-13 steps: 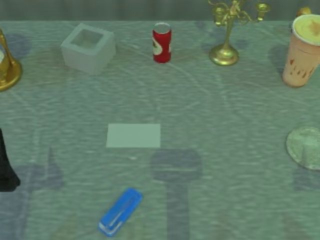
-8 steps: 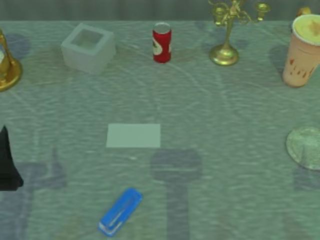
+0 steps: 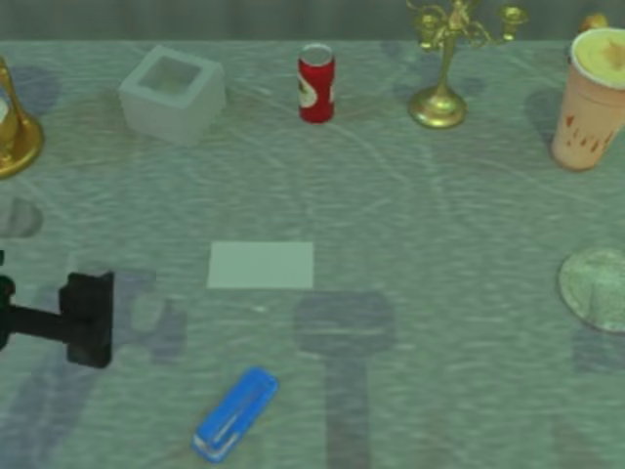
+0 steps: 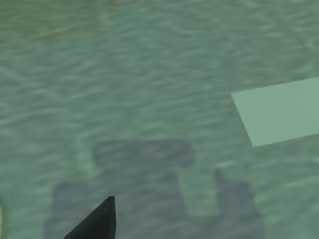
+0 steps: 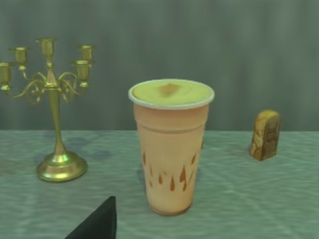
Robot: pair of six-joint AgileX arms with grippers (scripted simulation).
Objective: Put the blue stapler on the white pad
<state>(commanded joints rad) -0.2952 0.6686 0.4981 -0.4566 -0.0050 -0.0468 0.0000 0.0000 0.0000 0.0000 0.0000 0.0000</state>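
Top view: showed left gripper (image 3: 90, 319) low at left, blue stapler (image 3: 234, 413) apart from white pad (image 3: 261, 265). Left wrist view: caught only pad corner. Could not tell gripper spread.

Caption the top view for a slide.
Left tool reaches in from the table's left toward the bright blue stapler, which lies near the front edge, apart from the thin pale rectangular pad.

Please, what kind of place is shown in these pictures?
Probably a rendered tabletop test scene, not a real room. A grey-green table carries unrelated props: a blue stapler, a red can, a gold candelabra and a tall cup. The left gripper reaches in from the left.
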